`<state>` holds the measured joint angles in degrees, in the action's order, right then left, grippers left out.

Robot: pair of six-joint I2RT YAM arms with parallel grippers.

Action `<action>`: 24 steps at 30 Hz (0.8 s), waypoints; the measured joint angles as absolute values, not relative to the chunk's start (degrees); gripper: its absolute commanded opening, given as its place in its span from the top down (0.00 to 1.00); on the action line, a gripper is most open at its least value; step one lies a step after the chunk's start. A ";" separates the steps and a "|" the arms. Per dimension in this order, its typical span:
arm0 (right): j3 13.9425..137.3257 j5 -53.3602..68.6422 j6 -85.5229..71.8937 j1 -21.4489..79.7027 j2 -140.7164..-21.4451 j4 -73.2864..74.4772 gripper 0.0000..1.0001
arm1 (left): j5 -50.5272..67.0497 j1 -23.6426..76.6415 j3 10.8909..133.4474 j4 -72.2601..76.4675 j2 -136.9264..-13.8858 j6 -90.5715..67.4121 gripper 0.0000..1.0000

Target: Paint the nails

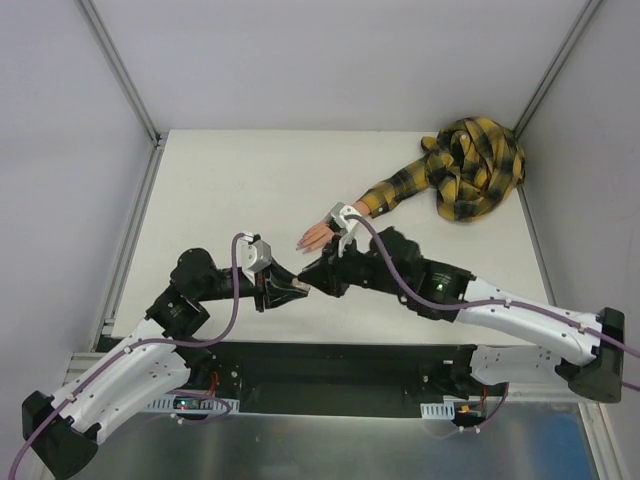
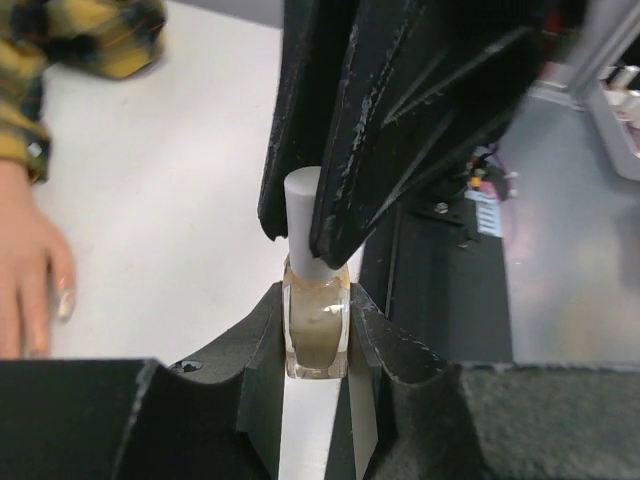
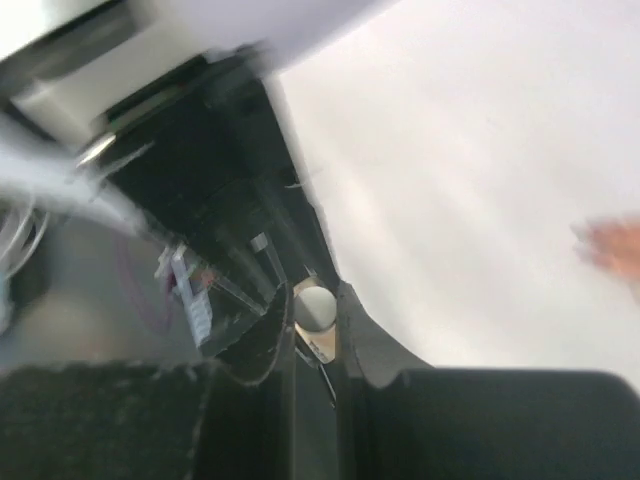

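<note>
A small beige nail polish bottle (image 2: 316,335) sits between the fingers of my left gripper (image 2: 317,305), which is shut on it. My right gripper (image 3: 315,300) is shut on the bottle's white cap (image 3: 315,308); its black fingers (image 2: 400,110) come down over the cap (image 2: 303,215) from above. In the top view the two grippers meet tip to tip, left (image 1: 292,290) and right (image 1: 318,278). The peach mannequin hand (image 1: 316,236) lies just beyond them, fingers pointing left. One pale nail (image 2: 65,303) shows in the left wrist view. The hand is a blur in the right wrist view (image 3: 612,246).
The yellow-black plaid sleeve (image 1: 398,186) runs from the hand to a bunched heap of cloth (image 1: 476,168) at the far right corner. Grey walls with metal rails (image 1: 125,80) close in the white table (image 1: 230,180). The right arm (image 1: 470,300) crosses the near right.
</note>
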<state>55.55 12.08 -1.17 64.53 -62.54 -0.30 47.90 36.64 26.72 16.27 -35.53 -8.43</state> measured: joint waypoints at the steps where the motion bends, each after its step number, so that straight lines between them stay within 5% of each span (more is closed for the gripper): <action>1: 58.30 0.23 -5.26 68.55 -64.29 3.18 1.00 | 43.90 36.62 26.72 14.17 -35.20 -7.11 1.00; 5: 65.80 -33.76 -16.45 81.25 -72.10 11.53 1.00 | 36.97 36.58 26.74 8.84 -33.67 -3.07 1.00; 9: 71.16 -47.05 -20.86 84.73 -77.87 14.70 0.99 | 33.04 36.75 26.74 7.92 -32.34 -0.78 1.00; 10: 71.55 -48.12 -21.52 84.86 -78.19 14.87 0.98 | 32.62 36.75 26.74 8.25 -32.34 -0.47 1.00; 19: 72.25 -43.13 -18.70 83.02 -75.35 17.45 0.34 | 32.75 36.38 27.73 10.59 -34.35 -0.36 1.00; 24: 70.89 -32.01 -6.52 80.79 -66.17 17.37 0.21 | 37.98 36.32 29.02 10.72 -37.19 -0.75 1.00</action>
